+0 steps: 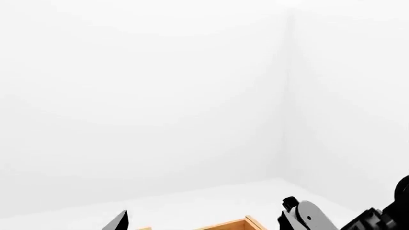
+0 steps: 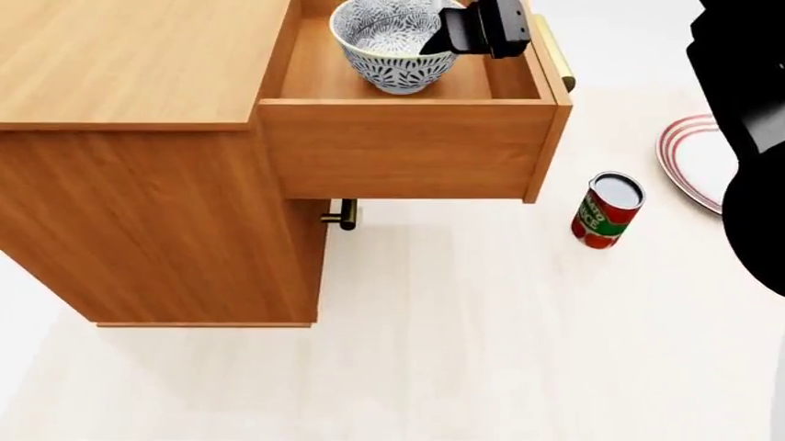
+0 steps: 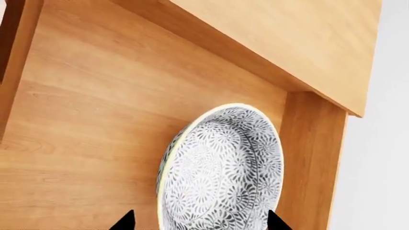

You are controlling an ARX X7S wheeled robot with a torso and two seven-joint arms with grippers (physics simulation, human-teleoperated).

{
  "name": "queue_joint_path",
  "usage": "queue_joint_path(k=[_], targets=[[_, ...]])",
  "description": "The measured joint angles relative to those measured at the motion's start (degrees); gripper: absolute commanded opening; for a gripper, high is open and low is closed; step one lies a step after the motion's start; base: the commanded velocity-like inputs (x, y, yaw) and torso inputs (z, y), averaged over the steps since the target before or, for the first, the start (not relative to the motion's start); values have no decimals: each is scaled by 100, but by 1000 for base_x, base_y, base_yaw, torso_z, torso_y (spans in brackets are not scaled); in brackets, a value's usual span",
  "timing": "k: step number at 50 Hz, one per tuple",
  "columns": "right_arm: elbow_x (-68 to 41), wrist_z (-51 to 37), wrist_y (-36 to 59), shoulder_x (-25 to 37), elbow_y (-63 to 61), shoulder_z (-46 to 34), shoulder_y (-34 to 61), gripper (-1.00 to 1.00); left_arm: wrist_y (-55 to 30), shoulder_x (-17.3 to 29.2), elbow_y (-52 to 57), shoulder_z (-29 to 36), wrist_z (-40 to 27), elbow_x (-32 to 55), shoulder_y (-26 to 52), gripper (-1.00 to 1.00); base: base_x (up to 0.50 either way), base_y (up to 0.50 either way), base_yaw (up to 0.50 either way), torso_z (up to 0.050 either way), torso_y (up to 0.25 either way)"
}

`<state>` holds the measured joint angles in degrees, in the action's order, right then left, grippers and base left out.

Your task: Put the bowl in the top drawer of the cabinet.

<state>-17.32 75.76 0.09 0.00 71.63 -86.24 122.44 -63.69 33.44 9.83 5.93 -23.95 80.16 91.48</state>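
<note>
The blue-and-white speckled bowl sits upright inside the pulled-out top drawer of the light-brown cabinet. My right gripper hovers at the bowl's right rim. In the right wrist view the patterned bowl lies on the drawer floor between the spread fingertips of the right gripper, which is open, with a gap beside one fingertip. My left gripper is open with nothing in it, facing a white wall, with a drawer corner just below it. It does not show in the head view.
A red-and-green can stands on the table right of the drawer. A white plate with red rim rings lies further right, partly behind my right arm. The lower drawer's dark handle pokes out under the open drawer.
</note>
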Motion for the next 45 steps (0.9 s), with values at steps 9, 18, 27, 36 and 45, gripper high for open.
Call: queue_joint_path(k=[9,18,27,36,45], targets=[[-22,22,6,0,51,27,51,100,12,-16,-29,27,-8,13,25,100,0,0,0,0,0],[-47,68,-11,0,134,76,101,100,26,-40,-47,59,-25,19,55,100,0,0,0,0,9],[-77,75,-46,1,232,161,148,100,35,-61,-57,86,-44,41,81,100,0,0,0,0,126],[19,21,-78,2,293,497,186,100,65,-69,-61,85,-60,65,77,100,0,0,0,0,138],[472,-39,-81,41,316,1317,207,100,145,-87,-89,79,-38,38,16,100,0,0,0,0,137]])
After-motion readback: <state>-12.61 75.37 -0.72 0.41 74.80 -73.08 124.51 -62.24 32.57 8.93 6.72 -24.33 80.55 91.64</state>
